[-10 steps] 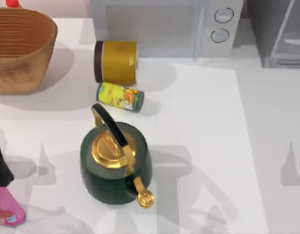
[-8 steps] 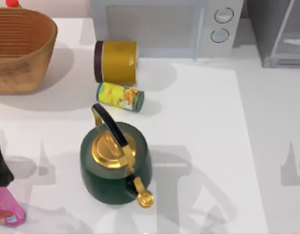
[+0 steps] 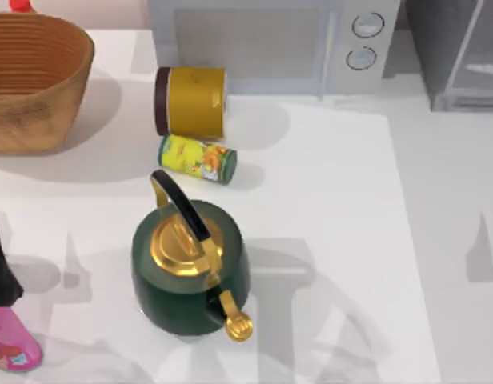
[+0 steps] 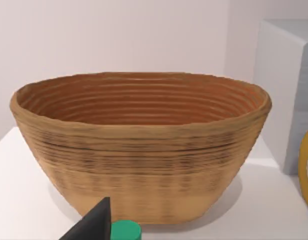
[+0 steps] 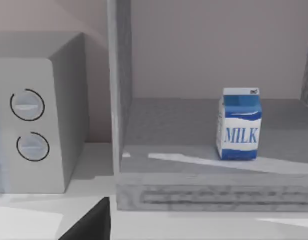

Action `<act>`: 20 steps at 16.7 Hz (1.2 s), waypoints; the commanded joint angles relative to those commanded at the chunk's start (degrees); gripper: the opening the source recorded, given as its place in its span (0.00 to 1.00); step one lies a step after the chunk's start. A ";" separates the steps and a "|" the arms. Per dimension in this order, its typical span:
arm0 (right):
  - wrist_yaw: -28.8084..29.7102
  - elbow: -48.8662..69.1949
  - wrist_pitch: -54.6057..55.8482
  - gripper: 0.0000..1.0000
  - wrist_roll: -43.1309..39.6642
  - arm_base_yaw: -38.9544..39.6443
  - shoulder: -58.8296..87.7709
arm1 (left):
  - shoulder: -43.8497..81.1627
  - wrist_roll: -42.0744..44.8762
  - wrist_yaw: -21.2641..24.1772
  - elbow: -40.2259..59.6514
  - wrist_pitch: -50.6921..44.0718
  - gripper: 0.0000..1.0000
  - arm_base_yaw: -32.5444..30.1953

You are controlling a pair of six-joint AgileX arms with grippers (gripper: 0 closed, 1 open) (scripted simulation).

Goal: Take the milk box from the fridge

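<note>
Shadow at the bench's (image 3: 326, 160) right edge has shifted slightly up since 0.6 s ago: right arm likely nearing the fridge (image 5: 119, 100). Milk box (image 5: 239, 125) stands upright on its floor, door open. Tool state: cannot tell. Left arm faces the basket (image 4: 139, 145)

An overhead camera looks down at a slant at the tabletop (image 3: 342, 208). The left wrist camera sits low, facing the basket (image 4: 139, 145) closely. The right wrist camera faces the fridge (image 5: 204, 150). The microwave (image 3: 310, 48) appears overhead and beside the fridge.
</note>
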 joint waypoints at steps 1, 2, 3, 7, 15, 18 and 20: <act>-1.41 0.61 4.72 1.00 0.00 -1.51 5.31 | 0.00 0.00 0.00 0.00 0.00 1.00 0.00; -2.89 1.22 9.65 1.00 0.01 -3.06 11.01 | 0.00 0.00 0.00 0.00 0.00 1.00 0.00; -4.43 1.79 14.75 1.00 0.05 -4.65 16.97 | 0.00 0.00 0.00 0.00 0.00 1.00 0.00; -10.67 3.71 34.51 1.00 0.38 -11.03 40.39 | 0.00 0.00 0.00 0.00 0.00 1.00 0.00; -20.50 7.18 65.15 1.00 1.02 -21.05 74.30 | 0.00 0.00 0.00 0.00 0.00 1.00 0.00; -22.35 8.20 71.13 1.00 1.06 -22.90 80.03 | 0.00 0.00 0.00 0.00 0.00 1.00 0.00; -22.71 8.43 72.24 1.00 1.06 -23.26 81.09 | 0.00 0.00 0.00 0.00 0.00 1.00 0.00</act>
